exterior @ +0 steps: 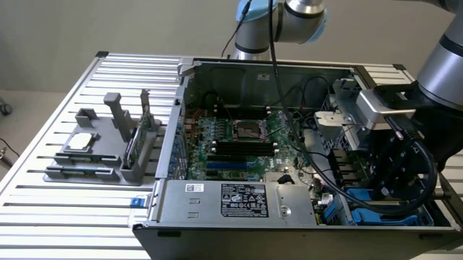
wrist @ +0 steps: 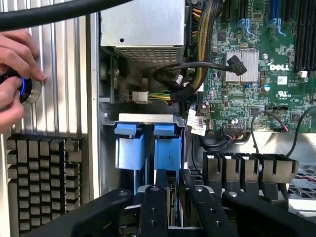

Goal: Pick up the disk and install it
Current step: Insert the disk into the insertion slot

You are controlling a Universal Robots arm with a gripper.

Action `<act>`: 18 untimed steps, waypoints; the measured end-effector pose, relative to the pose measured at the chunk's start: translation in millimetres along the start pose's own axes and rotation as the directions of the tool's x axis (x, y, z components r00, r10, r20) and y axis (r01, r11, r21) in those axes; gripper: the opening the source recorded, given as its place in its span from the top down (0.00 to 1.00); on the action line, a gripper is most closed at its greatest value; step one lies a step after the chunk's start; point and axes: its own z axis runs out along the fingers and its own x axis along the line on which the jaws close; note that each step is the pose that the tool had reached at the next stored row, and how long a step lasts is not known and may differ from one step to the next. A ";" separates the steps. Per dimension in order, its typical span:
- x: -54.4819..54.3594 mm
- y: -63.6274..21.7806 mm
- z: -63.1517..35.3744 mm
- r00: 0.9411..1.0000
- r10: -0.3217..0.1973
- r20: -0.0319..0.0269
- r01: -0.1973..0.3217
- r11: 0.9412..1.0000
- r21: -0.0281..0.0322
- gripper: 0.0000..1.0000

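While the arm reaches into the open case, the claw (wrist: 170, 186) is down in the drive bay just beside the power supply (wrist: 143, 22), on the exterior view's right of it. The fingers are drawn in narrow, and they look pinched on the near end of the disk (wrist: 167, 150), which stands edge-on in the bay with its blue frame showing. A second blue carrier (wrist: 129, 148) sits in the same bay, also close to the power supply.

I'd call the disk dense and rigid for its size, with a metal body that won't forgive a knock. The plastic frame probably gives a little and feels slick. The flat sides near the frame's end look like the best hold, kept square so it can't twist.

Out on the bench (exterior: 72, 227), well apart from the power supply, a hand (wrist: 12, 74) rests on a round button.
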 end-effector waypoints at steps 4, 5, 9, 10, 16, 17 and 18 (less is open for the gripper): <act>0.0 -3.9 -0.1 1.000 -0.001 0.000 0.001 1.000 0.000 0.75; 0.0 -5.2 -0.1 1.000 -0.002 0.000 0.002 1.000 0.000 0.75; -0.2 -8.3 0.1 1.000 -0.006 0.000 0.006 1.000 0.000 0.75; -0.2 -8.6 0.2 1.000 -0.008 0.000 0.008 1.000 0.000 0.75; -1.5 -11.4 3.7 1.000 -0.018 0.000 0.018 1.000 0.001 0.75; -1.9 -11.5 4.8 1.000 -0.019 -0.001 0.019 1.000 0.001 0.75; -2.1 -11.6 6.2 1.000 -0.021 -0.001 0.021 1.000 0.002 0.75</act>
